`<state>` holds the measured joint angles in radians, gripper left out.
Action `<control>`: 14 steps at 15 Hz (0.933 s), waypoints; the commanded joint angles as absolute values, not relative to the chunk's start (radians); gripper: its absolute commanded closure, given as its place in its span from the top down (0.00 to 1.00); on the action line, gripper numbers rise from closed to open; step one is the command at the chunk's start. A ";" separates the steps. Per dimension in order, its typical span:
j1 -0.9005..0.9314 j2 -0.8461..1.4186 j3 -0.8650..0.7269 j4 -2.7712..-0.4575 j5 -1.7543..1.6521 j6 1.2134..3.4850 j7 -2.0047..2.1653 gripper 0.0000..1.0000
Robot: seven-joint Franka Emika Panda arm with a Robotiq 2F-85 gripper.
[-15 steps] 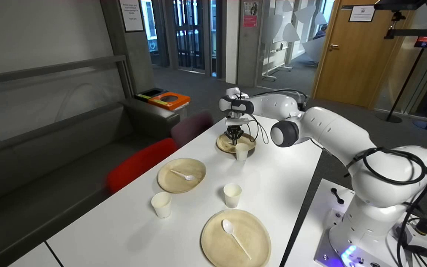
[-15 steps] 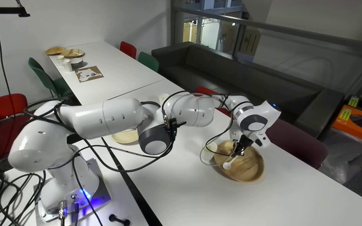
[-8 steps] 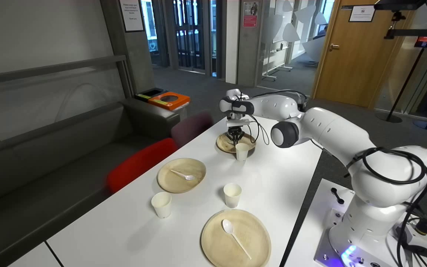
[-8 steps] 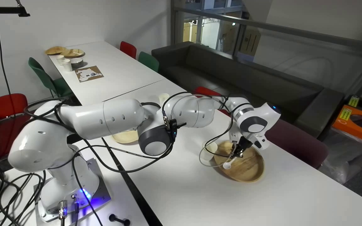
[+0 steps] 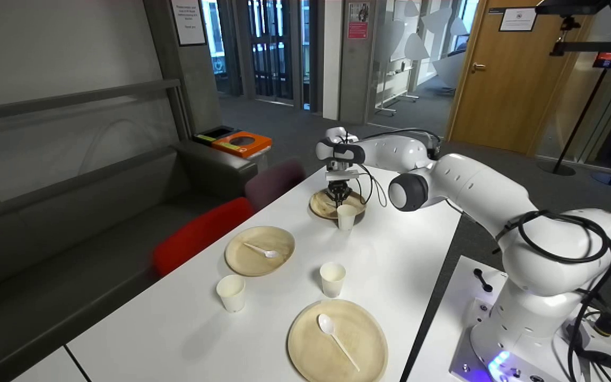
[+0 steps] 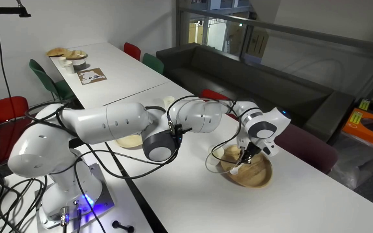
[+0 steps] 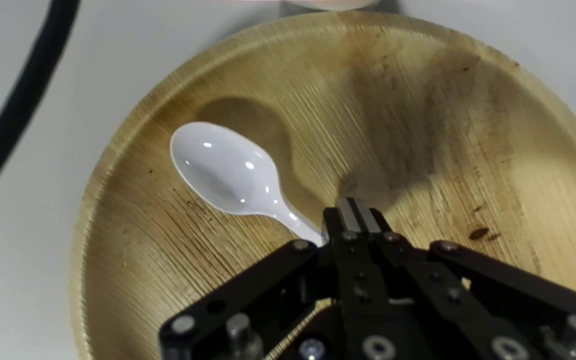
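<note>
end effector (image 7: 356,212) hung over a plate (image 7: 333,110), fingers (image 7: 334,225) pressed together, white spoon (image 7: 243,180) lay in the plate, handle (image 7: 299,224) partly hidden behind the fingers, cup (image 5: 346,218) stood just beside the plate on the white bench (image 5: 390,244)

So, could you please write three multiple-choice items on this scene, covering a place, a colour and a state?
1. Where does the bowl of the glossy white plastic spoon appear in the wrist view?
A. Inside a white paper cup
B. Within the rim of the round tan wood-grained plate
C. Over white tabletop

2. What colour is the long padded sofa?
A. Dark grey
B. Bright red
C. Pale blue

3. How do the black metal jaws stand?
A. Wide apart
B. Around a cup
C. Shut

1: B, as plate surrounds the bowl.
2: A, as both exterior views show.
3: C, as their tips meet in the wrist view.
</note>
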<state>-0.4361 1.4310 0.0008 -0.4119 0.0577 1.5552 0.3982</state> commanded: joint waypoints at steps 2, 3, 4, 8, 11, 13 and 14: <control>-0.445 1.403 0.005 -0.442 0.067 1.553 0.417 0.00; -0.445 1.403 0.005 -0.442 0.067 1.554 0.418 0.00; -0.446 1.403 0.005 -0.442 0.067 1.555 0.418 0.00; -0.450 1.401 0.005 -0.441 0.067 1.558 0.420 0.00; -0.456 1.400 0.005 -0.441 0.068 1.561 0.424 0.00; -0.459 1.400 0.004 -0.440 0.067 1.563 0.427 0.00; -0.460 1.399 0.004 -0.440 0.067 1.564 0.428 0.00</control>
